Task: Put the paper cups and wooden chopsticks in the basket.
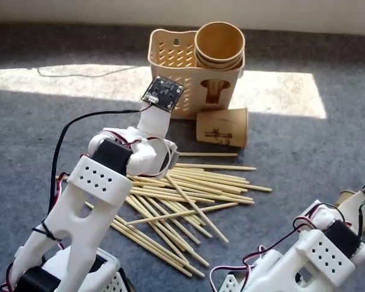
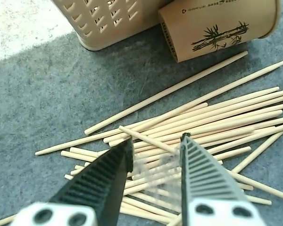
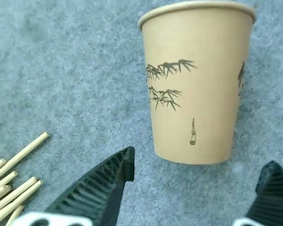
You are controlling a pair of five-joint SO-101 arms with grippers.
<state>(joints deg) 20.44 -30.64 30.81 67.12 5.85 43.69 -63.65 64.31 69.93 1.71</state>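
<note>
The left gripper (image 2: pixel 155 155) is being held partly open, empty, over the chopsticks (image 2: pixel 217 117). The right gripper (image 3: pixel 201 160) is being held wide open, empty, before a lying cup (image 3: pixel 198 84). Stacked cups (image 1: pixel 219 44) are being kept in the basket (image 1: pixel 170 55).

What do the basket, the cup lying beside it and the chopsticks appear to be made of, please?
The basket looks like moulded plastic, matte, with slotted walls. The cup lying beside it seems tan paper, matte, with printed bamboo. The chopsticks look like pale bare wood, probably unvarnished.
</note>
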